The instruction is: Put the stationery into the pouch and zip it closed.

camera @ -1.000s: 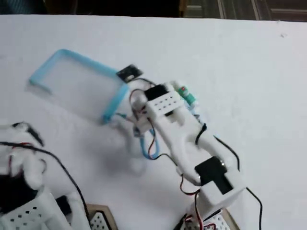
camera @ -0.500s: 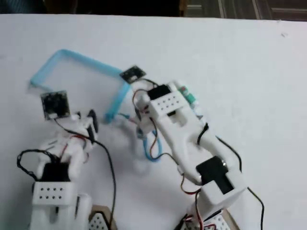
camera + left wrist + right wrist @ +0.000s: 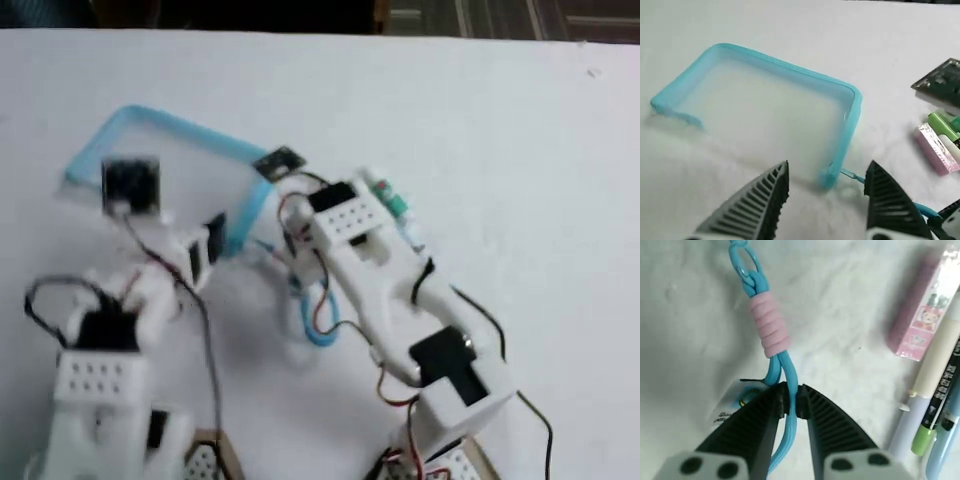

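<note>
High view: one pouch (image 3: 165,175) lies flat on the table (image 3: 520,120). Left wrist view: the left gripper (image 3: 829,167) is spread wide and empty by the pouch's corner. Right wrist view: the right gripper (image 3: 791,390) is clamped on one blue cord (image 3: 788,365). One eraser (image 3: 922,315) and three pens (image 3: 935,365) lie beside it.

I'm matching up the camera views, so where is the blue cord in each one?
High view: cord looped beside the right arm.
Left wrist view: cord trailing from the pouch corner.
Right wrist view: cord pinched in the right gripper.
Shared landmark: the pens beside it.
</note>
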